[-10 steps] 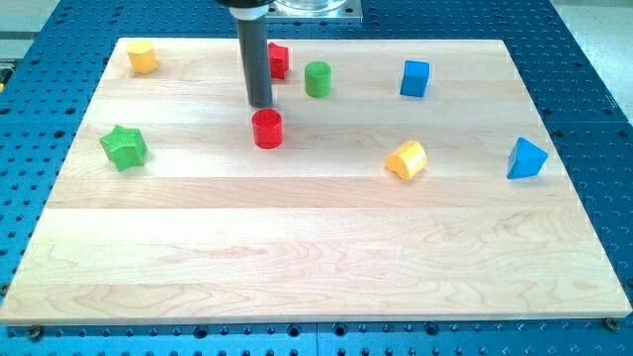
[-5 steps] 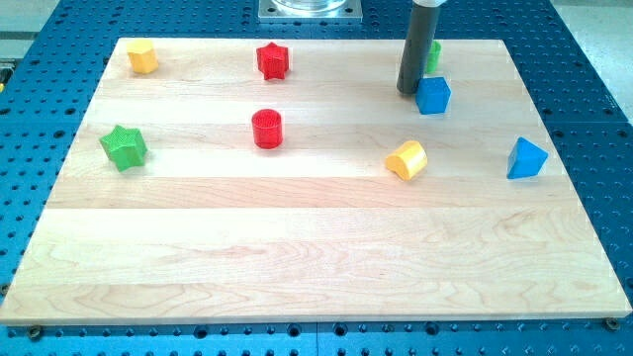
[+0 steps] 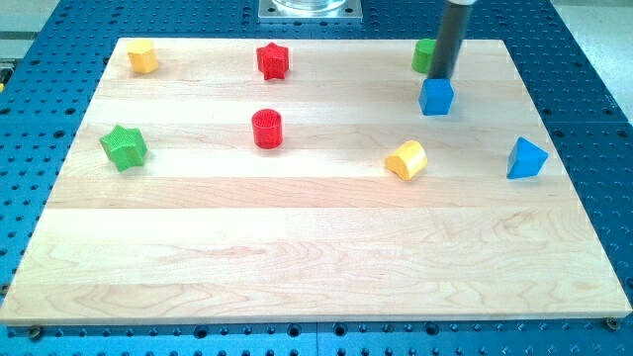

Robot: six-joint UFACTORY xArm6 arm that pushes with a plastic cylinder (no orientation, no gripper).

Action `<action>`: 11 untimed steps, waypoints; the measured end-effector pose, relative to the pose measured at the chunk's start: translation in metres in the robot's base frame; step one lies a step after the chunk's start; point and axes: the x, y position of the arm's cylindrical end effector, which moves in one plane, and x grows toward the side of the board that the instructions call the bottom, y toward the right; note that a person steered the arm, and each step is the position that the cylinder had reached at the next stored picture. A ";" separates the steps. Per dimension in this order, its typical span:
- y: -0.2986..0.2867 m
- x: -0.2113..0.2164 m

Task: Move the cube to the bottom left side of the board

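The blue cube [image 3: 436, 97] sits on the wooden board [image 3: 316, 257] at the view's upper right. My tip [image 3: 442, 77] is right at the cube's top edge, touching or nearly touching it. The rod rises out of the view's top. A green cylinder [image 3: 424, 55] stands just left of the rod, partly hidden by it, near the board's top edge.
A red star [image 3: 272, 60] and a yellow block [image 3: 142, 56] lie along the top. A red cylinder [image 3: 267, 130] is at centre left, a green star [image 3: 124, 147] at the left, a yellow cylinder [image 3: 406, 159] right of centre, and a blue triangular block [image 3: 525, 158] at the right edge.
My tip swept from beside the red cylinder to the right, carrying the green cylinder to the top right, nudged the blue cube slightly right and down, and now stands above the cube.
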 end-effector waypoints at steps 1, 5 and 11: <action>0.005 0.016; -0.142 0.095; -0.246 0.226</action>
